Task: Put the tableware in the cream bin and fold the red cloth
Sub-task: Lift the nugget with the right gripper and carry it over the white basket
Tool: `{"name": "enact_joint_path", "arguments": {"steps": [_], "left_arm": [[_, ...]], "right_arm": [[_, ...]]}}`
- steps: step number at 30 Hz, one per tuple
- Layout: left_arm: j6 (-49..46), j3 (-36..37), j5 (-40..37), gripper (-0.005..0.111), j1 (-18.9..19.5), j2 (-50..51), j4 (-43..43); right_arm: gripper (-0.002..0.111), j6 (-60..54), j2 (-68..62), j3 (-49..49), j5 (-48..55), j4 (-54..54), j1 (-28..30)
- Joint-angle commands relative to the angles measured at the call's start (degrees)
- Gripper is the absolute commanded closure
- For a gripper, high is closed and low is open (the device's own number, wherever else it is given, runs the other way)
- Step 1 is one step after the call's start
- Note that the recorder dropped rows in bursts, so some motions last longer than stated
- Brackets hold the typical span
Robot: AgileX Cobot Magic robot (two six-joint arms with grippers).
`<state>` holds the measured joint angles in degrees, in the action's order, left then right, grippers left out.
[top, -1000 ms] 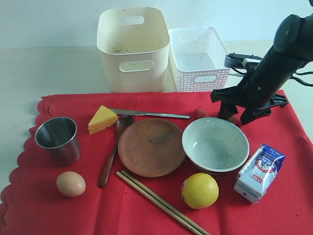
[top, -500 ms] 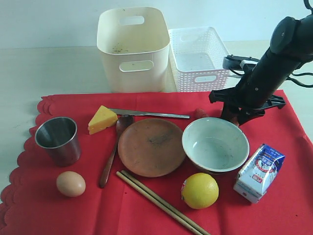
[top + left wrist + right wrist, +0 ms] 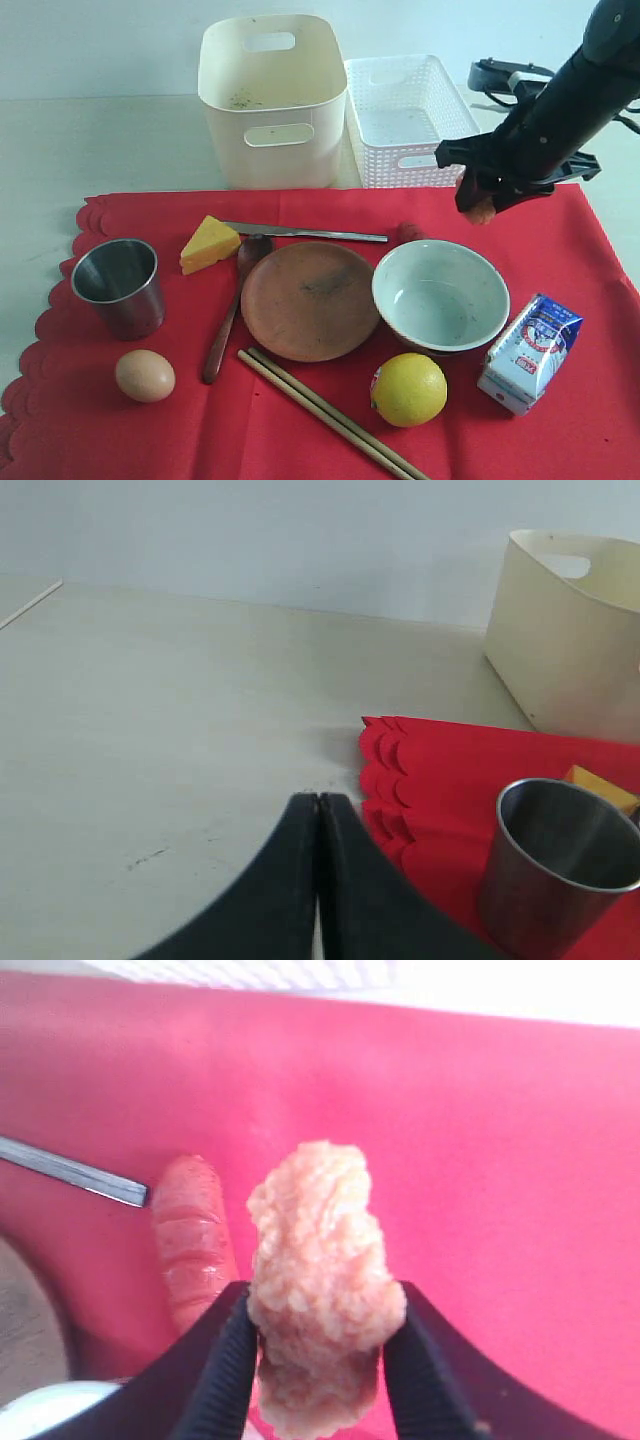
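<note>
At the far left, the left gripper hangs high over the bare tabletop with its jaws pressed together on nothing, just off the scalloped edge of the red cloth. It plays no part in what has changed. Moving across the cloth, we find the tableware lying as it did a second ago: the steel cup upright near the left edge, the wooden spoon beside the brown plate, the knife behind that plate, the chopsticks in front of it and the white bowl to its right. The cream bin stands behind the cloth on the table, and since all six pieces are on the fabric, none has gone into it. The change is on the right: the right gripper, which was down on the cloth behind the bowl a second ago, has risen and now hangs above the cloth in front of the white lattice basket. Its jaws are clamped on a pale, crumbed morsel of food — clear of the fabric, with a small sausage left lying below it. We read this as clearing food rather than tableware, so the binning has yet to begin and the folding must wait.
</note>
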<state>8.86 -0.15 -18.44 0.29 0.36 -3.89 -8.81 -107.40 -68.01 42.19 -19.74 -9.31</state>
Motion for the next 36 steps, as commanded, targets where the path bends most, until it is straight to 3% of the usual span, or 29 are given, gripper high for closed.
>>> {"name": "enact_joint_path", "arguments": {"steps": [1,8,22,36], "left_arm": [[0.1,0.1,0.2,0.106,-0.4,-0.4,0.0],[0.1,0.1,0.2,0.106,-0.4,-0.4,0.0],[0.1,0.1,0.2,0.106,-0.4,-0.4,0.0],[0.1,0.1,0.2,0.106,-0.4,-0.4,0.0]], "right_arm": [[0.108,-0.1,3.5,-0.4,-0.7,0.2,0.0],[0.108,-0.1,6.8,-0.7,-3.8,-0.6,0.0],[0.108,-0.1,6.4,-11.3,-10.1,-1.2,0.0],[0.108,-6.2,-8.5,-24.5,-7.5,-3.7,0.0]]}}
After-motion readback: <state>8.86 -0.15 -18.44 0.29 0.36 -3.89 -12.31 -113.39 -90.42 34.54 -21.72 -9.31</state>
